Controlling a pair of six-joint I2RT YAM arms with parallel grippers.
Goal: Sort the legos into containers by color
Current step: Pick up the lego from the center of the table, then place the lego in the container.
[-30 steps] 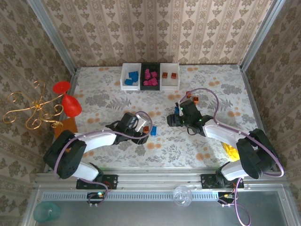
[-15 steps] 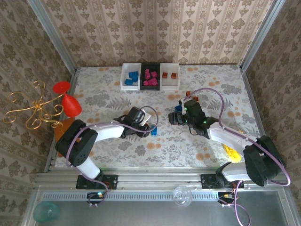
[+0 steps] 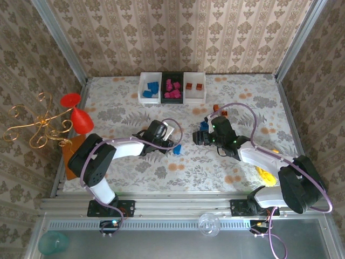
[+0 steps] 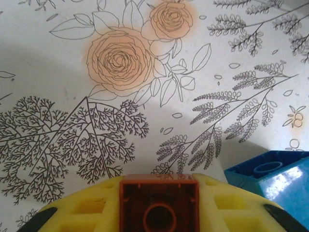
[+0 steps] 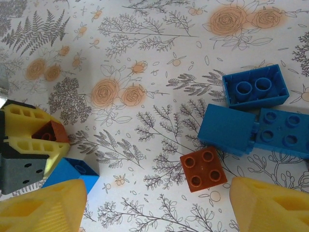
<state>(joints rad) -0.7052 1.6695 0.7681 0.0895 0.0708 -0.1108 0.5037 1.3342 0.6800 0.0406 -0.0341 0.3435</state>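
Floral tabletop (image 3: pixel 245 97): left fingers (image 4: pixel 91 212) clamp an orange-brown brick (image 4: pixel 159 205), next needing carriage to the rightmost bin (image 3: pixel 194 96); right fingers (image 5: pixel 43 208) gape.

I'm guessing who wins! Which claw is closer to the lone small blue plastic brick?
Left. The left claw sits just beside the lone small blue plastic brick; the right claw hovers farther off, near other blue bricks.

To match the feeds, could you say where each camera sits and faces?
Top external: above, behind the bases, looking down on both arms and bins.
Left wrist: on left gripper, facing down; yellow fingers pinch an orange-brown brick.
Right wrist: on right gripper, facing down; open fingertips at lower corners.
Both wrist views share that brick and a blue brick.
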